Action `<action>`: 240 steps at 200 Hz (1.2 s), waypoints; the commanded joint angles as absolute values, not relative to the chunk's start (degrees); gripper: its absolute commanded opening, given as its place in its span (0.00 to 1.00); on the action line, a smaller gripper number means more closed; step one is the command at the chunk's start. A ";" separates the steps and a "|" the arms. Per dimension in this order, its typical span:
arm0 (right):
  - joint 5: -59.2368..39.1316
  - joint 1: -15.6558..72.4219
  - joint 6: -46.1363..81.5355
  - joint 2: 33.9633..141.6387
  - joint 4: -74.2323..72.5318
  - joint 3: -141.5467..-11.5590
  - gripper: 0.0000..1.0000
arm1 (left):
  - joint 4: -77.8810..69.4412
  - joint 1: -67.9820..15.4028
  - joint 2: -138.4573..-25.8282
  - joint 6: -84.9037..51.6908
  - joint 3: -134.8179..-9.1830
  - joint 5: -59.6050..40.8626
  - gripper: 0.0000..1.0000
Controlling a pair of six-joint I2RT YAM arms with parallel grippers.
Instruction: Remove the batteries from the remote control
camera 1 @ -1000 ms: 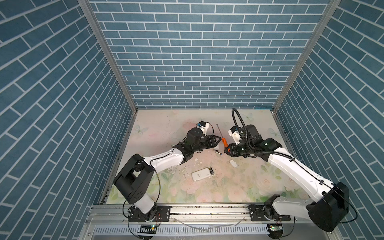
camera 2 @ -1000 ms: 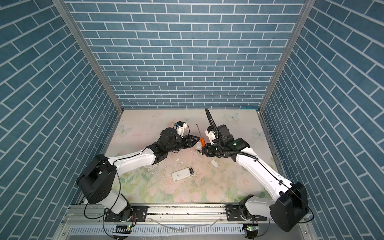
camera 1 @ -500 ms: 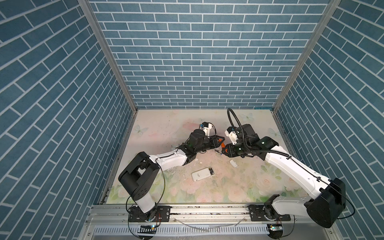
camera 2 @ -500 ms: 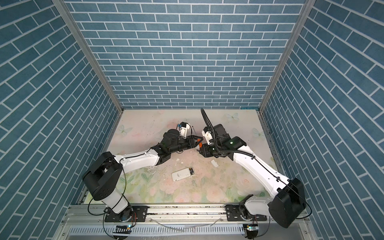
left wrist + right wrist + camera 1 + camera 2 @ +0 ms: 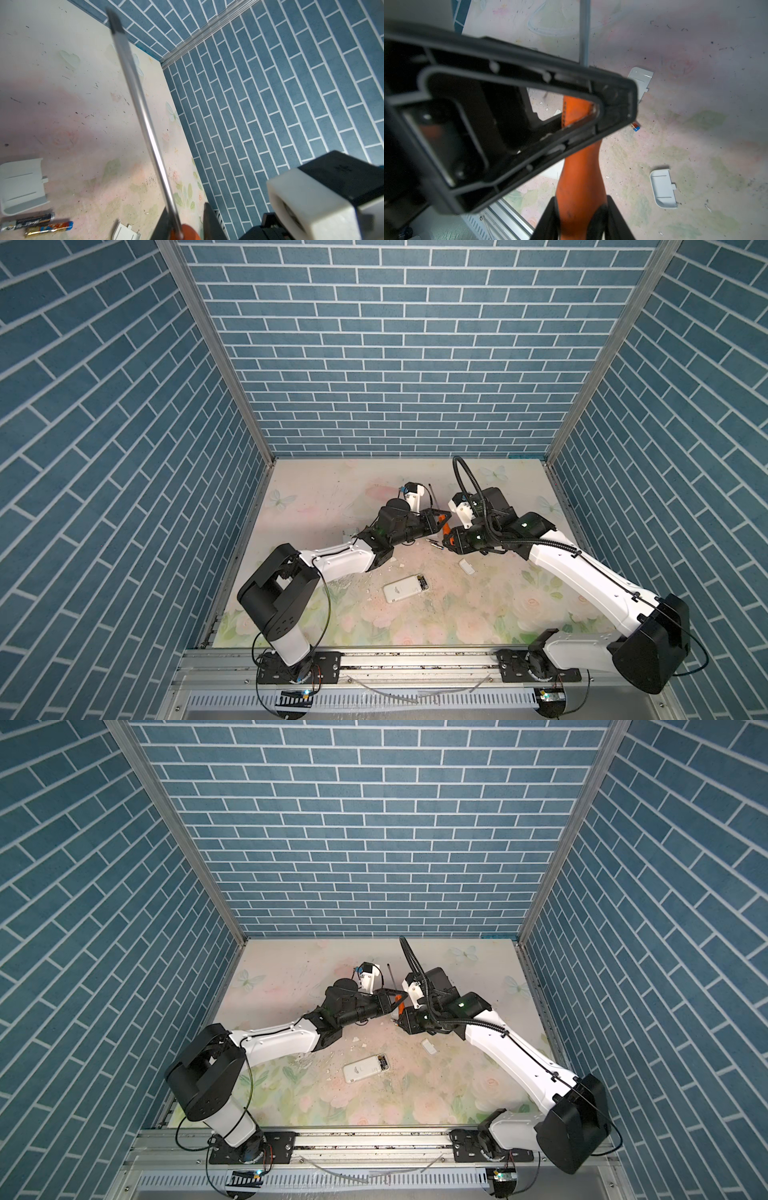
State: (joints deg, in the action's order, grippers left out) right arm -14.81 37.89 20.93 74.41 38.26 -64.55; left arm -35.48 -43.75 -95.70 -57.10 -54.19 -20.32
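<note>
Right gripper (image 5: 580, 207) clamps orange-handled steel screwdriver (image 5: 579, 166); left gripper (image 5: 186, 216): hold unclear. Gold-black cylindrical batteries (image 5: 31, 222), print illegible, one o'clock from white rectangular remote (image 5: 405, 589).

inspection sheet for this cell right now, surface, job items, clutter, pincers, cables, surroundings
surface: floral mat, scuffed, dark specks and white chips
job's things: white remote lies flat, battery bay open at one end, contents unclear; two batteries loose on the mat, side by side
clutter: orange-handled screwdriver held off the mat; white covers lying loose
grippers: right pincer shut on the screwdriver handle; left pincer astride the handle's shaft end, grip unclear
cables: black hose loops clear of the mat; nothing snagged seen
surroundings: blue brick-pattern walls, metal rail in front
</note>
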 commanded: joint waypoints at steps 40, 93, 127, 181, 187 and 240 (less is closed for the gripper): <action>-6.88 38.36 29.26 62.94 21.10 -55.33 0.46 | -43.89 -39.73 -96.20 -65.53 -51.52 -14.71 0.00; -0.02 41.73 31.53 60.36 2.03 -44.63 0.57 | -44.96 -38.15 -97.64 -72.58 -56.87 -13.23 0.00; 0.58 42.45 31.33 61.63 -9.78 -40.95 0.56 | -46.44 -38.06 -98.24 -75.90 -58.57 -13.82 0.00; 0.05 42.54 28.89 64.08 -17.31 -41.14 0.52 | -46.58 -38.32 -96.71 -76.58 -57.71 -14.50 0.00; 0.01 42.56 28.75 64.29 -18.32 -41.02 0.51 | -46.59 -38.32 -96.47 -76.68 -57.57 -14.50 0.00; -0.77 42.52 27.99 68.22 -21.43 -43.13 0.49 | -48.81 -39.35 -95.75 -78.36 -56.84 -15.20 0.00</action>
State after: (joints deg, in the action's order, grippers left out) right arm -0.49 42.28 29.58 66.72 -16.60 -41.74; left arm -45.04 -38.44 -97.49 -77.45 -57.28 -14.22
